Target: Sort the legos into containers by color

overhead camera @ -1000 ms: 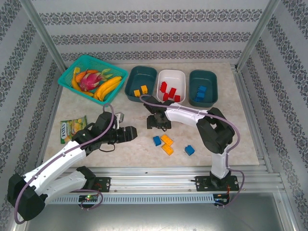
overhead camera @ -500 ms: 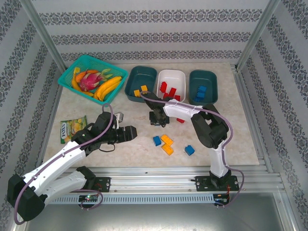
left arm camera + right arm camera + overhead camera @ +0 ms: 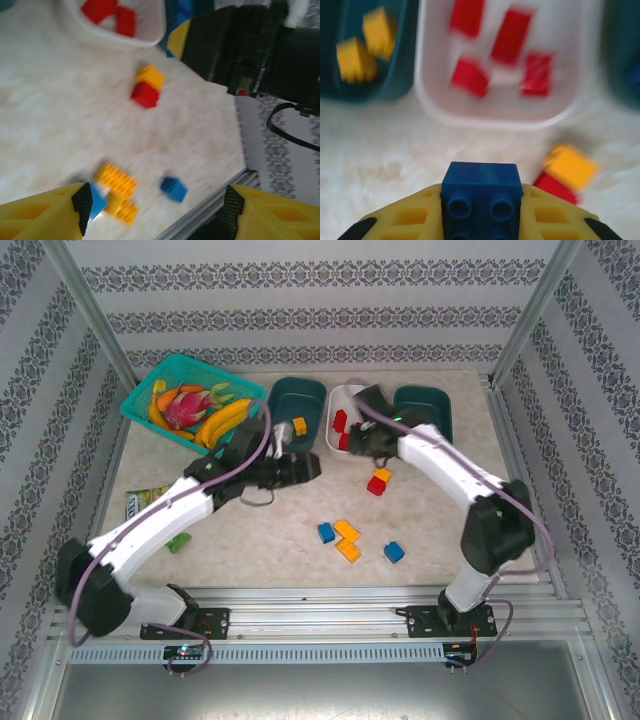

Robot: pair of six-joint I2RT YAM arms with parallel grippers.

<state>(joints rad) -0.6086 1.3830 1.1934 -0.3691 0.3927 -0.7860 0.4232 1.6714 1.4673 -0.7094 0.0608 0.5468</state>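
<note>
Striped damask wallpaper [image 3: 300,280] and aluminium posts [image 3: 90,315] enclose a pale, marbled table [image 3: 240,535]. At its far edge stand three smooth, rounded plastic tubs: a dark teal tub [image 3: 300,395] holding yellow bricks [image 3: 380,32], a white tub [image 3: 490,117] of red bricks [image 3: 512,35], and a second dark teal tub [image 3: 432,408]. The right jaws pinch a studded blue brick [image 3: 481,192] just before the white tub; the left jaws stand spread above loose bricks [image 3: 116,181] on the table

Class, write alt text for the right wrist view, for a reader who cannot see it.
The right gripper holds a blue brick. Beyond it sit a white tub with four red bricks and, to its left, a dark teal tub with two yellow bricks.
</note>
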